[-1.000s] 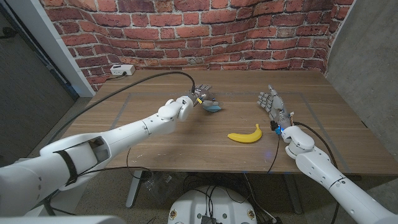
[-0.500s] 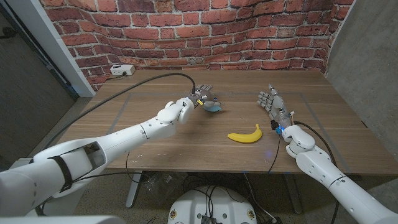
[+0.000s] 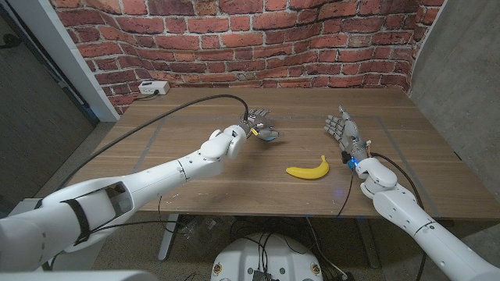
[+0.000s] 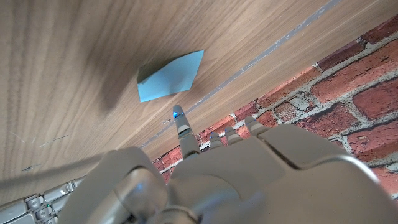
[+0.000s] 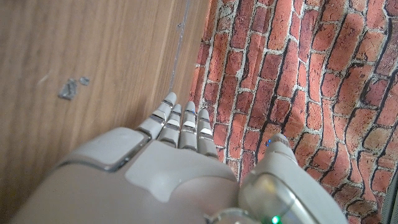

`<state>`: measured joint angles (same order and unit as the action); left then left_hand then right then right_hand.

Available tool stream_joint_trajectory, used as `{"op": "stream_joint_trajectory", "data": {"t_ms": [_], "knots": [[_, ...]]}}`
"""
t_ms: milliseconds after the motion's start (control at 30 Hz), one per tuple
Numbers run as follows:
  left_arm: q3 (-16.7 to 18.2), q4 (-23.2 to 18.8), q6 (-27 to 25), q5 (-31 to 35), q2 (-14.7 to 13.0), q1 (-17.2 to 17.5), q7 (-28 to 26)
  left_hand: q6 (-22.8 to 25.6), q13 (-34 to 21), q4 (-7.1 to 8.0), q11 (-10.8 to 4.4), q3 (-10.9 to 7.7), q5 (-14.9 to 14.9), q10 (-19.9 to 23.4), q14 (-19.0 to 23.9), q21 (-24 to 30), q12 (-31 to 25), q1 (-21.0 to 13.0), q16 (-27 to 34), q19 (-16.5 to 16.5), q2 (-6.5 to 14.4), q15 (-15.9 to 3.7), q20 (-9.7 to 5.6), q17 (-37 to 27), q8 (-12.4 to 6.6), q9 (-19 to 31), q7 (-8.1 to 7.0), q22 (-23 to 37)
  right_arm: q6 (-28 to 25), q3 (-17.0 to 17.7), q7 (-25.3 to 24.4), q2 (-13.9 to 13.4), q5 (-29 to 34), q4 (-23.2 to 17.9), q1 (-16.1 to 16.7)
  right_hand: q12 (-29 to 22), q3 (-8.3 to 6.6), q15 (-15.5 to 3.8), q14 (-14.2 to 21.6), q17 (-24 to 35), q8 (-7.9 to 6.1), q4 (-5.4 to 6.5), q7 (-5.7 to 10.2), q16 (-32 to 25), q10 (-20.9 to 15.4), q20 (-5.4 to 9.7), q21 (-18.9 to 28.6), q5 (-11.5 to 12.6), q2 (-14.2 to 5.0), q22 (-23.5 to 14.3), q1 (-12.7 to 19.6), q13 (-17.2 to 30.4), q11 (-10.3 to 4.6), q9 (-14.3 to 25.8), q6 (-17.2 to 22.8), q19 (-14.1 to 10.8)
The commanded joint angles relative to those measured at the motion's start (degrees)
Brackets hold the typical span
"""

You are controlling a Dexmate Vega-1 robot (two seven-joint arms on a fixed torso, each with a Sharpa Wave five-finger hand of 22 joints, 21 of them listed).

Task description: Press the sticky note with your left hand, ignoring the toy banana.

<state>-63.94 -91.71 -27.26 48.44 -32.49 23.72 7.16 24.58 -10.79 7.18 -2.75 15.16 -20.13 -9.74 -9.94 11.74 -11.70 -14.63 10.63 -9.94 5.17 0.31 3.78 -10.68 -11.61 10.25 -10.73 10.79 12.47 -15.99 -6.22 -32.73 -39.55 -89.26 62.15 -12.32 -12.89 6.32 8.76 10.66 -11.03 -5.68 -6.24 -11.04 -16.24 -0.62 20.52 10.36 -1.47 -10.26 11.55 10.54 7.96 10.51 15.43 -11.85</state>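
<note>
The blue sticky note (image 4: 171, 76) lies on the wooden table (image 3: 234, 176), seen just beyond my left hand's fingertips (image 4: 180, 114) in the left wrist view. In the head view my left hand (image 3: 262, 129) hovers over the note's spot near the table's middle, fingers stretched out, holding nothing; I cannot tell whether it touches the note. The yellow toy banana (image 3: 307, 169) lies nearer the front, to the right of that hand. My right hand (image 3: 341, 129) stands at the right with fingers up and apart, empty, also seen from behind (image 5: 180, 134).
A white power box (image 3: 152, 87) sits at the table's back left corner. A black cable (image 3: 156, 117) arcs over the table to my left wrist. Thin tape lines (image 3: 152, 140) mark the tabletop. A brick wall (image 3: 258, 47) rises behind the far edge.
My left hand has slid a little to the right and now covers the blue note in the head view. The right hand and the banana have stayed put.
</note>
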Motion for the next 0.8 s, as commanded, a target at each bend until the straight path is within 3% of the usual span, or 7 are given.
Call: {"op": "stream_joint_trajectory", "data": {"t_ms": [33,800], "knots": [[-0.2,0.4,-0.3,0.8,0.6,0.5,0.7,0.4,-0.2,-0.01,0.04,0.41,-0.2,-9.4,-13.9,0.3,-0.4,-0.3,0.2,-13.7,0.1,0.25,0.19,-0.1,-0.06,0.3,0.07,0.2,0.5,0.1,0.1,0.2,-0.1,0.3,0.1,0.0,0.17,-0.02,0.7,0.2,-0.12,-0.05,-0.02,0.2,-0.4,0.01,-0.1,0.0,-0.11,-0.2,-0.4,0.2,0.02,0.3,0.0,-0.3],[-1.6,4.8,2.9,-1.1,2.8,-1.0,0.3,0.4,-0.2,-0.04,0.02,0.56,-0.3,-9.4,-13.9,0.3,-0.4,-0.5,0.2,-13.8,0.2,0.24,0.24,-0.1,0.01,0.3,0.05,0.2,0.3,-0.2,0.0,0.5,0.0,1.0,-0.5,0.0,0.19,-0.02,0.6,0.2,-0.13,-0.11,-0.01,0.2,-0.5,0.02,-0.4,0.0,-0.15,-0.2,-0.4,0.2,0.07,0.3,0.0,-0.3]]}}
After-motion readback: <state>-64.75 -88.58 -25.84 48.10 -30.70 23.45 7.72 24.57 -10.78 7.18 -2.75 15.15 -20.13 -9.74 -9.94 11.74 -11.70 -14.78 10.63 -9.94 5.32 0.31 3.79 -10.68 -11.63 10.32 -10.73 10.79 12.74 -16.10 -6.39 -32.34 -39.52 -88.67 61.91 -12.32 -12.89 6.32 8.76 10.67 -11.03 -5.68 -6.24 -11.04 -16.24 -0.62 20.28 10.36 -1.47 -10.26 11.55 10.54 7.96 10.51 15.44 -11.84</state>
